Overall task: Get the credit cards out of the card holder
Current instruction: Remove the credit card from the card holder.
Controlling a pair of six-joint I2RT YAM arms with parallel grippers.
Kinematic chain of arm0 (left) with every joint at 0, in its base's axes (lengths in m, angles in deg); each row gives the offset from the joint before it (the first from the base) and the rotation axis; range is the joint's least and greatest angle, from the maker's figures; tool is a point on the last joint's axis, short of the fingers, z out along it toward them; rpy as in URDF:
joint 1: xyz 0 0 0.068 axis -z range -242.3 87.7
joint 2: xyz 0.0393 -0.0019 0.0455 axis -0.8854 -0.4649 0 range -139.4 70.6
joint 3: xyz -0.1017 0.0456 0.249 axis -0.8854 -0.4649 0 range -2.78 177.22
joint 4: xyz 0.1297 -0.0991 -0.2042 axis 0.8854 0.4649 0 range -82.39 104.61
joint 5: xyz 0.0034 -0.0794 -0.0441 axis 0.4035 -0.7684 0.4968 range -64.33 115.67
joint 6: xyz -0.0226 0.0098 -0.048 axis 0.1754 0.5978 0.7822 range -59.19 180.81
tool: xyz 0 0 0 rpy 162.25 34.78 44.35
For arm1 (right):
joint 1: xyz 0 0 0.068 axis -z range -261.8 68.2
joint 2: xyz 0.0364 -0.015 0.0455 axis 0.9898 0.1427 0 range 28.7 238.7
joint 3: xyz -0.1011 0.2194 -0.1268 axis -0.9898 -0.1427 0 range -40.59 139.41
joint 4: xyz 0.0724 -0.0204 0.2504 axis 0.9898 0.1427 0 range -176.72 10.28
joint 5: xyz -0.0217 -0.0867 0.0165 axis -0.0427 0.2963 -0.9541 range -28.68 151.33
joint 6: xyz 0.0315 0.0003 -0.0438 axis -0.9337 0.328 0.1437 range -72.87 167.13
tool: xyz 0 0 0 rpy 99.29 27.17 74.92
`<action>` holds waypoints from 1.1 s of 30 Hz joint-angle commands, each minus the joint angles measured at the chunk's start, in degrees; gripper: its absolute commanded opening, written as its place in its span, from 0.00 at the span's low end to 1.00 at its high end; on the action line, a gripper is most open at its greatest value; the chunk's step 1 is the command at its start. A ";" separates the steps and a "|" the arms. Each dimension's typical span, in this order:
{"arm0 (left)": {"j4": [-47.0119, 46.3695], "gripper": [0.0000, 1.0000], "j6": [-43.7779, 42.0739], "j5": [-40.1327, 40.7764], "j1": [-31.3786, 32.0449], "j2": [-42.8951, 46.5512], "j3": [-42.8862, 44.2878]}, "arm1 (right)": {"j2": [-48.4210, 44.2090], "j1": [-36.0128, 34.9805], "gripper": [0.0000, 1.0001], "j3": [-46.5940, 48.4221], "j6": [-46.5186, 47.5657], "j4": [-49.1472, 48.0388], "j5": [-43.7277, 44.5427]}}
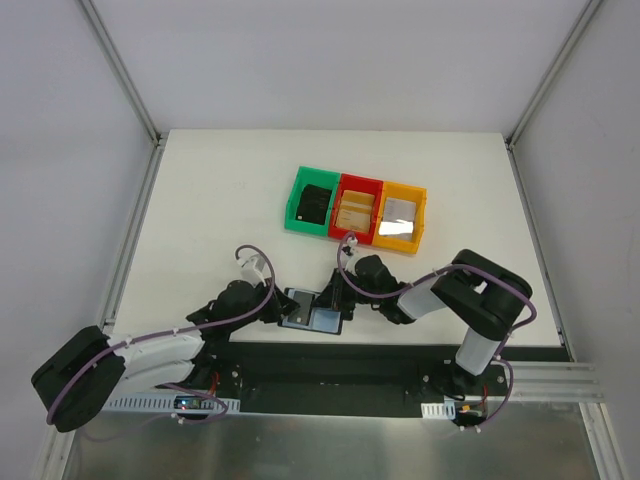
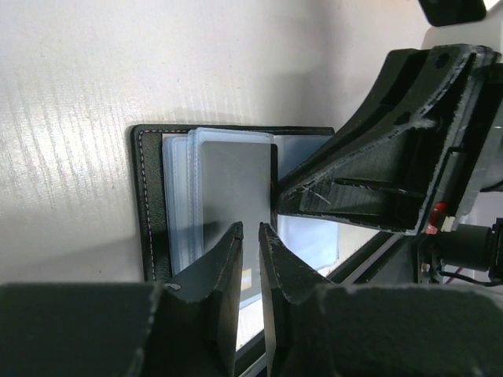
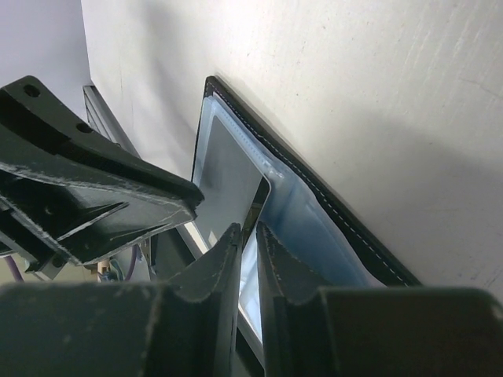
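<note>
Card holder [image 1: 313, 310] lies open at the near edge of the table [image 1: 220, 200], between the two grippers.

- Left gripper [image 2: 250, 234]: almost closed, a slim gap is left and nothing is seen held. It is set at the holder's left side.
- Right gripper [image 3: 247, 234]: drawn narrow on the edge of a grey card [image 3: 228, 174]. Only a thin bite near the corner appears to be taken.

Risks noted:
- The card may be lost from so slight a pinch.
- The clear sleeve [image 3: 302, 216] may be caught with the card, so the whole holder is dragged.
- If the holder is not pinned, it may be pushed off the near edge.
- The grippers are set very close, so a clash is possible.
</note>
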 commanded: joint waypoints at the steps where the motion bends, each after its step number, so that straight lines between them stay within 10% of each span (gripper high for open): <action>1: 5.65 0.16 -2.10 0.50 -0.54 5.70 0.79 | 0.82 -0.17 0.17 1.41 -0.22 -2.07 -0.62; 13: 19.90 0.00 -2.46 8.93 -0.71 12.75 1.06 | 0.65 1.23 0.17 2.55 1.27 0.13 -1.77; 33: 11.29 0.00 -0.26 4.98 -0.63 2.90 -0.26 | 0.39 1.94 0.27 3.08 1.80 1.45 -2.47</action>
